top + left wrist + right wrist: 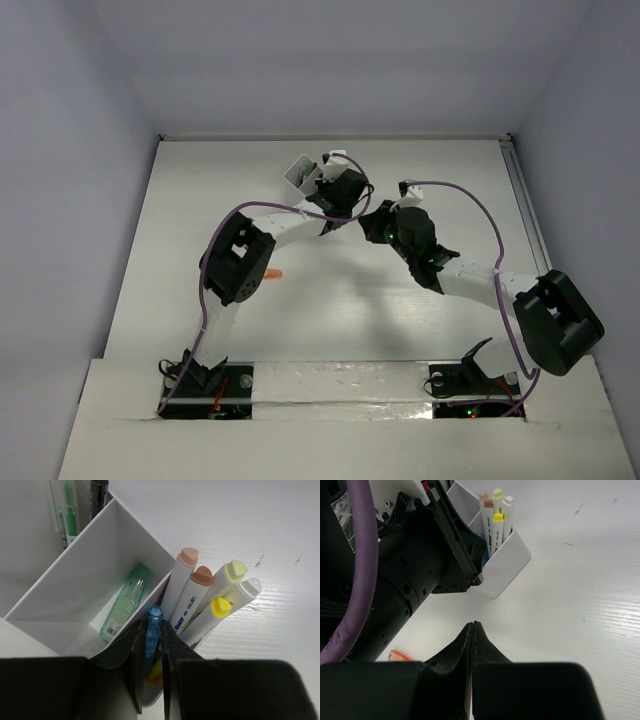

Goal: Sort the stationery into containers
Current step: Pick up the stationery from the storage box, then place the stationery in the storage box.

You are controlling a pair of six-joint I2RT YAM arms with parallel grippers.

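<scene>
While the left gripper (152, 630) clamps its two black fingers tight on a short, chunky blue translucent marker (154, 614), the piece stands nearly upright at the rim of the small white plastic three-compartment box (125, 535). It sits close by the wall that parts the middle section from the end one; which of the two its lower end is in cannot be told. A short pale-green chunky marker (125, 602) lies slanted in the middle compartment. Five thin pens crowd the end compartment beside the gripper, leaning caps-up: a peach-capped pen (189, 556), a brown-capped pen (202, 575), a pale-yellow-capped pen (235, 570), a white-capped pen (251, 586) and a bright-yellow-capped pen (221, 606). The far compartment holds a thin green pen (70, 515) and a dark grey pen (98, 490). Seen from above, the box stands on the white tabletop (330, 320) toward the far middle, with the left arm (240, 262) stretched out to it. The right gripper (471, 626) hangs near the box, above the tabletop, its black fingers pressed together with nothing between them. A short orange chunky marker (272, 273) lies on the tabletop by the left arm's elbow, well apart from the box.
</scene>
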